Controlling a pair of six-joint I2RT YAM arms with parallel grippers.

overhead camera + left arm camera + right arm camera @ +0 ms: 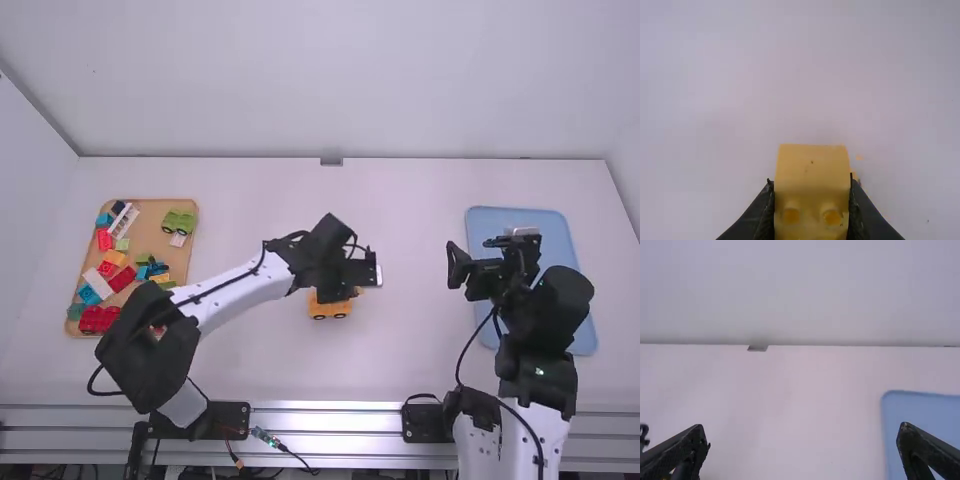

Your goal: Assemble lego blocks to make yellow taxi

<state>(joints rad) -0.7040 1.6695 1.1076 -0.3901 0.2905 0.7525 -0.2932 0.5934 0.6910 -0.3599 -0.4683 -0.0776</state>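
Near the table's middle in the high view, my left gripper (358,287) is over an orange-yellow wheeled base (330,308), which it partly hides. Seen from the left wrist, a yellow block (812,185) with studs is clamped between the fingers of my left gripper (811,205). Whether this block touches the base I cannot tell. My right gripper (468,265) is raised at the left side of the blue tray, and in its own wrist view the right gripper (802,445) has its fingers wide apart with nothing between them.
A tan tray (150,235) at the left holds several loose bricks, among them a green wheeled base (179,222) and a red one (97,320). The blue tray (545,222) lies at the right, partly under the right arm.
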